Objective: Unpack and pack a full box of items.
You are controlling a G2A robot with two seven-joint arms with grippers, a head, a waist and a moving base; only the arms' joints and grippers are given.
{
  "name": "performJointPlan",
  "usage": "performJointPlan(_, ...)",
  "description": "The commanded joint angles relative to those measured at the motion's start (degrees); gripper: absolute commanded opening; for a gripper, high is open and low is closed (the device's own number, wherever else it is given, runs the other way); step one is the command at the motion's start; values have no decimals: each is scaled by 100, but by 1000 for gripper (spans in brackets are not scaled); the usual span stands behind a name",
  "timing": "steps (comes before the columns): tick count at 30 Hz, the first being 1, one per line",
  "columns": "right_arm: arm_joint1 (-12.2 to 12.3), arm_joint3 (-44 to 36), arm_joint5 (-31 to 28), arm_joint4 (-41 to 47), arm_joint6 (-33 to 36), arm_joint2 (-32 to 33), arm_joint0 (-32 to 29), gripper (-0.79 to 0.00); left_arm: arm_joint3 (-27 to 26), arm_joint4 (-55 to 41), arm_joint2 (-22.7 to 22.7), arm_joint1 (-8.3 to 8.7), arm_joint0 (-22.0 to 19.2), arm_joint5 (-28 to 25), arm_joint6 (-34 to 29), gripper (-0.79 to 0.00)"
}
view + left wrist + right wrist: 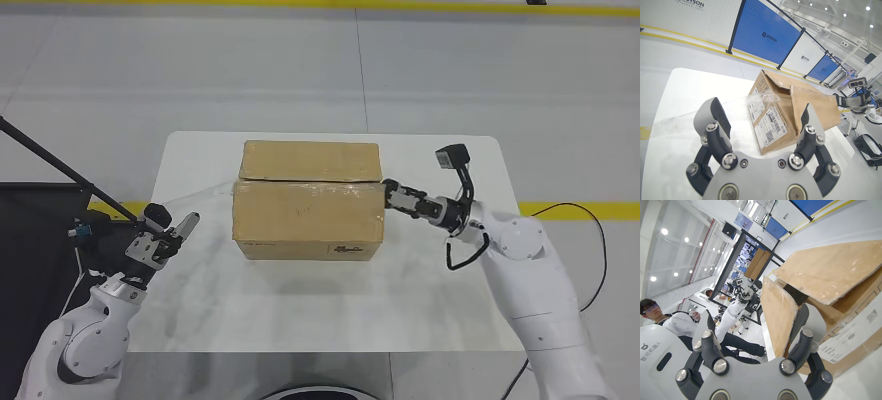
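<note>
A brown cardboard box (308,215) stands in the middle of the white table, its two long top flaps partly lifted with a dark gap at the seam. My right gripper (390,192) is at the box's right end, open, its fingers either side of the near flap's edge (779,313); the far flap (829,272) is beside it. My left gripper (183,232) hovers over the table left of the box, open and holding nothing. In the left wrist view the box (776,121) lies beyond that gripper (762,103). A loose strip of clear tape (761,96) hangs off the box's left end.
The table (300,310) has bare room in front of the box and on both sides. A large black frame stands off the table's left edge. A black cable (590,230) loops past the right edge.
</note>
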Motion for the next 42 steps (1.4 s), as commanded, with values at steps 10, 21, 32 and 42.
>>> performJointPlan(10, 201, -1005, 169, 628, 816, 17, -423, 0, -45, 50, 62, -7, 2, 4, 28, 0)
performJointPlan(21, 501, -1389, 274, -501, 920, -462, -595, 0, -24, 672, 198, 40, 56, -764, -221, 0)
performJointPlan(32, 591, -1361, -68, -184, 535, -562, -453, 0, 180, 1759, 417, 114, -78, -1350, -529, 0)
performJointPlan(42, 552, -1185, 97, 882, 233, -465, -326, 0, 299, 1883, 538, 144, -180, -1415, -575, 0)
